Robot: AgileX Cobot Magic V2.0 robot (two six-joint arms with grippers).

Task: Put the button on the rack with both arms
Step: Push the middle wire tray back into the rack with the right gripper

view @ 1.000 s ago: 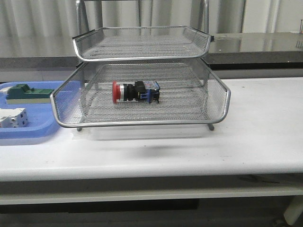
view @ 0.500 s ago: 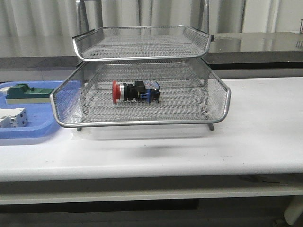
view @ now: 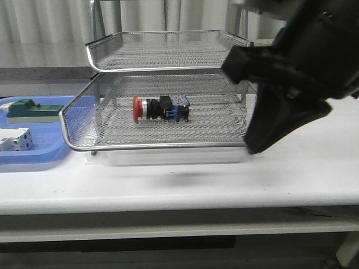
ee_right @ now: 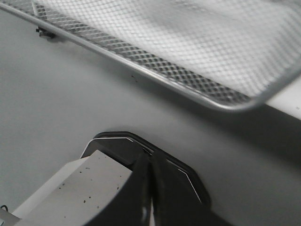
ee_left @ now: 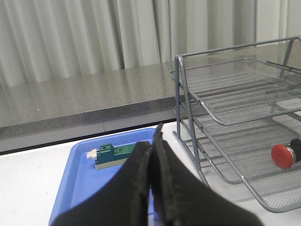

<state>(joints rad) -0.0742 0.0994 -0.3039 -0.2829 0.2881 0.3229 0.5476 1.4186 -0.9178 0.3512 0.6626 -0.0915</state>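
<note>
The button lies on its side in the lower pulled-out tray of the wire-mesh rack, red cap to the left, blue end to the right. Its red cap also shows in the left wrist view, inside the rack. My right arm is a large blurred black mass close to the camera, covering the rack's right side. My right gripper is shut and empty, below the rack's mesh rim. My left gripper is shut and empty, left of the rack; it is out of the front view.
A blue plastic tray stands left of the rack with a green block and white blocks. It also shows in the left wrist view, with the green block. A grey counter runs behind the table.
My right arm has come into the front view from the right and now hides the rack's right side. The button and rack have not moved.
</note>
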